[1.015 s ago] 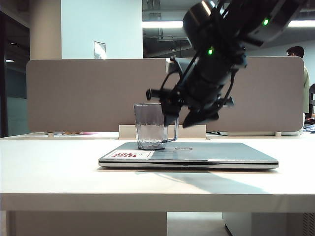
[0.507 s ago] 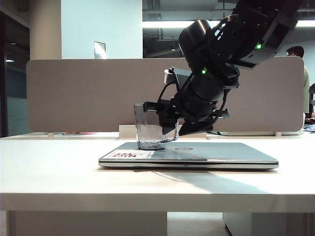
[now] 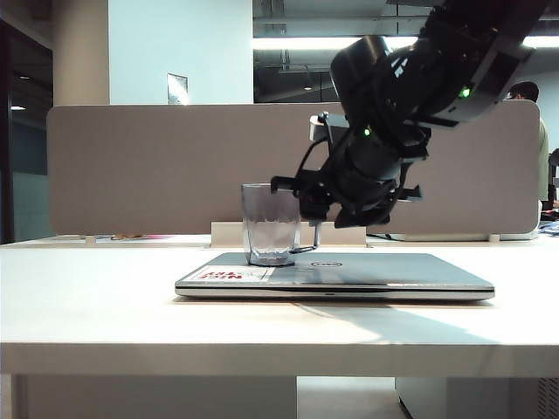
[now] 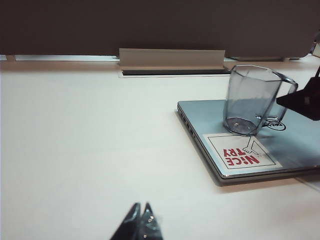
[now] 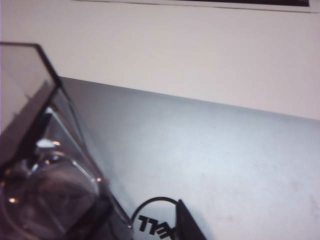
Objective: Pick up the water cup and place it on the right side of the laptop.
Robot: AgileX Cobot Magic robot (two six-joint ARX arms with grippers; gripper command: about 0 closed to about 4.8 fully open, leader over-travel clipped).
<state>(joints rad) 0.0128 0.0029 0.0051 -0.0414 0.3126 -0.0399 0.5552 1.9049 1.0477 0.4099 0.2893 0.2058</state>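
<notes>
On the laptop point(image 3: 336, 273) lid, the cup point(image 3: 270, 223) stands upright just at nine o'clock of my right gripper point(image 3: 306, 209), its fingers spread beside the glass without clamping it, while my left gripper point(image 4: 141, 223), fingers together, waits well off over bare desk point(image 3: 96, 305) before a grey partition point(image 3: 157, 166).

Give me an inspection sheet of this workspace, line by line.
Surface: pale table.
Job's things: water cup upright on the closed laptop, near its sticker.
Clutter: nothing seen.
Grippers: right gripper at the cup, one jaw behind it, grip cannot be told; left gripper shut, low over the table, away from the laptop.
Cables: black ones along the right arm.
Surroundings: beige divider; person behind it.
</notes>
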